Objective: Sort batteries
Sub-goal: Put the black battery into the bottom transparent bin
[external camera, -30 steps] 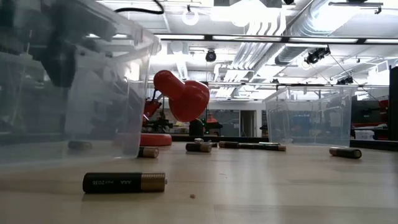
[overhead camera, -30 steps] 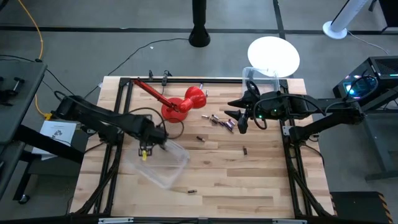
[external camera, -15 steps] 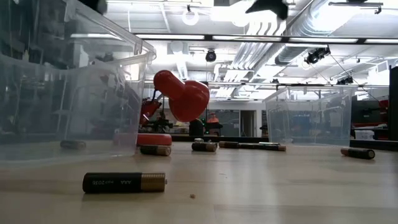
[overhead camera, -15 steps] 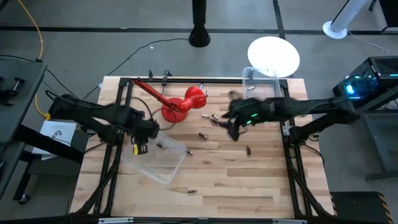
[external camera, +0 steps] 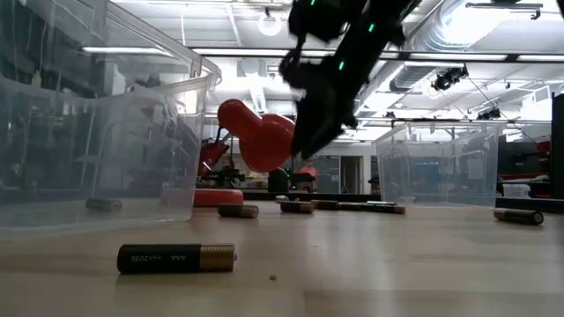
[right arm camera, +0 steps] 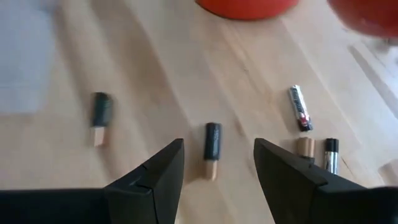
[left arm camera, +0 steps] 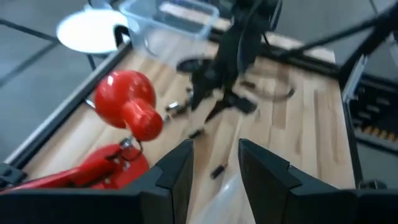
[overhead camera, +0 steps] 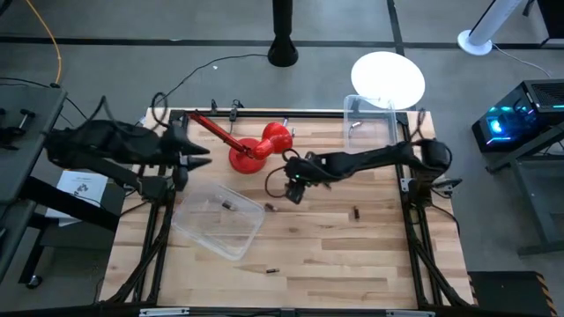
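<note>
Several small batteries lie flat on the wooden table. One dark and copper battery is just ahead of my right gripper, which hangs open low over the table's middle without touching it. Others lie around it. One battery lies inside the clear bin at the near left, and a black AAA battery lies near the front edge. My left gripper is open and empty, raised over the table's left edge.
A red desk lamp stands at the far middle, close to my right gripper. A second clear bin stands at the far right. Loose batteries are scattered over the near half. A black frame runs along the table's sides.
My left gripper has risen from over the near-left bin, drawn back toward the table's left edge and tipped up toward level. My right gripper has swung from beside the far-right bin toward the table's middle and sunk low over the batteries. A few loose batteries have rolled a little.
</note>
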Robot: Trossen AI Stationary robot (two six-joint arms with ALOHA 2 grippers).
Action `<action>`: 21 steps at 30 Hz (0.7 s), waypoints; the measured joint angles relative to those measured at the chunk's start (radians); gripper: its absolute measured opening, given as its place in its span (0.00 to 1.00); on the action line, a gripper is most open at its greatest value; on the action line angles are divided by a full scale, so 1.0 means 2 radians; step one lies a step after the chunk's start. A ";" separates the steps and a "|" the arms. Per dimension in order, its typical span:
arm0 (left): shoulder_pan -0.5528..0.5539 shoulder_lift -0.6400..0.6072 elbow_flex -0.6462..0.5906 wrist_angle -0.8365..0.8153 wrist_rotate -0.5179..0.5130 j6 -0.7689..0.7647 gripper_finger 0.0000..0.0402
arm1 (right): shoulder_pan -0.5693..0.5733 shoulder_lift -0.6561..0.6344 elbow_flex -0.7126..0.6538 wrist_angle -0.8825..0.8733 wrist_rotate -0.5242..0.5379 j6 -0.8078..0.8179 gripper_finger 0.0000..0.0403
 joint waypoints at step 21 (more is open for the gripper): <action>0.000 0.000 0.004 0.201 0.036 0.096 0.30 | -0.002 0.037 0.001 0.015 -0.038 0.004 0.08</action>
